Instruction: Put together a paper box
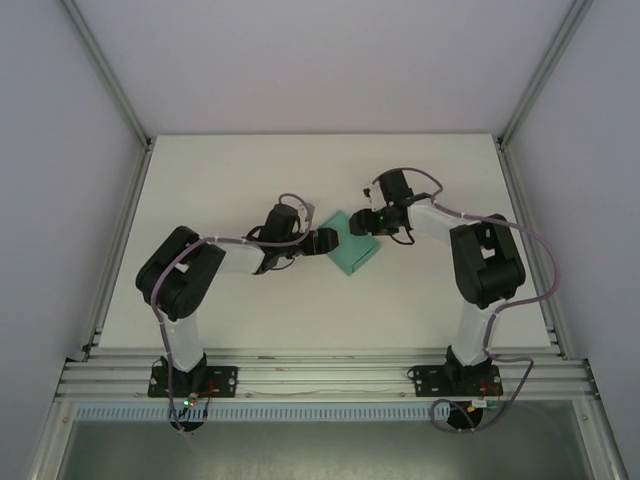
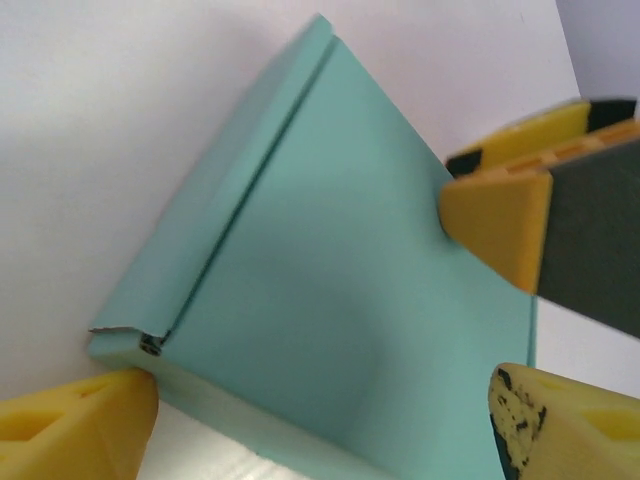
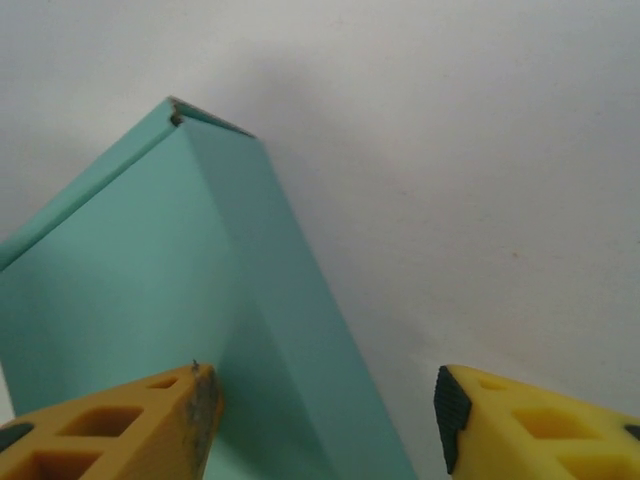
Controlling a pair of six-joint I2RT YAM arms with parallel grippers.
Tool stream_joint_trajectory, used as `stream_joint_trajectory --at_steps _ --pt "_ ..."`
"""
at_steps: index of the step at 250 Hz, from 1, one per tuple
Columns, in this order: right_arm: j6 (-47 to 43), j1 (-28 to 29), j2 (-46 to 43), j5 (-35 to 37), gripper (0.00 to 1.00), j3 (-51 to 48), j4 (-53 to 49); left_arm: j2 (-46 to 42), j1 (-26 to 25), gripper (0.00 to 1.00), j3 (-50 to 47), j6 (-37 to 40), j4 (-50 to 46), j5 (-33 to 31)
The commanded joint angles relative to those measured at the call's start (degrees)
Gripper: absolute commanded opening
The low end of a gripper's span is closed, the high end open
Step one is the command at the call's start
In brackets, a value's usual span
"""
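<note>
Teal paper box [image 1: 352, 243] on white table [image 1: 250, 170], left arm [image 1: 228, 260], right arm [image 1: 485, 258] flanking it

Item 1, left arm [image 1: 190, 270]: elbow bent, forearm reached inward to the right; left gripper [image 1: 322, 240] stood with fingers spread wide. Item 2, right arm [image 1: 485, 260]: forearm reached inward to the left; right gripper [image 1: 368, 218] had fingers parted.

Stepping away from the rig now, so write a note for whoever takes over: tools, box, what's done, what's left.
The left tool is open, straddling one end of the paper box, with no grip.
The right tool is open, half over the box's top, half over the table.
The box lies flat on the table between the arms.
Done: it is folded into a closed flat shape.
Left: one corner seam gapes slightly and probably needs pressing shut.
</note>
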Motion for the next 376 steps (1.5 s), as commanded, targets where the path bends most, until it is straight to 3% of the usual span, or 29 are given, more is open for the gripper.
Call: stream_joint_trajectory --at_steps 1,43,56,91,115,138,187,250,280,294,333,376 --pt "0.53 3.46 4.05 -4.74 0.56 -1.47 -4.99 3.82 -1.62 0.81 1.67 -5.50 7.31 0.65" --pt "0.81 4.99 7.25 -5.11 0.42 1.36 -5.46 4.25 -5.97 0.59 -2.00 -13.61 13.13 -4.29" --pt "0.98 5.21 8.19 -5.53 0.42 2.06 -5.44 4.51 -7.85 0.50 -3.32 -16.78 13.88 -6.97" --pt "0.56 6.24 9.85 -6.84 0.39 2.72 -5.70 4.71 -11.70 0.48 -4.79 -23.12 13.74 -13.91" --pt "0.14 7.08 10.53 -7.97 0.38 2.36 -4.75 6.90 -12.83 0.28 -2.25 -26.31 11.38 -15.20" --pt "-0.41 7.23 11.82 -8.49 0.38 3.55 -5.49 8.41 -14.40 0.26 -1.75 -29.93 12.24 -17.71" --pt "-2.02 7.42 13.90 -11.05 0.34 5.84 -5.44 9.06 -17.98 0.00 -0.61 -34.24 10.74 -24.04" --pt "-3.78 7.44 14.10 -10.05 0.33 6.61 -5.79 8.91 -18.63 0.00 0.62 -35.22 8.17 -28.30" --pt "-5.04 7.27 14.11 -8.63 0.33 8.16 -8.07 7.49 -18.74 0.00 1.73 -33.12 7.09 -26.66" --pt "-5.32 7.23 14.12 -7.53 0.33 8.48 -8.66 6.24 -18.75 0.24 1.32 -33.14 5.57 -26.94" --pt "-6.41 6.41 14.16 -4.15 0.32 9.67 -10.66 3.17 -18.74 0.44 0.16 -32.34 2.43 -25.79" --pt "-6.85 6.05 14.73 -2.16 0.32 10.32 -11.55 3.43 -18.86 0.49 0.05 -33.88 3.49 -21.51"
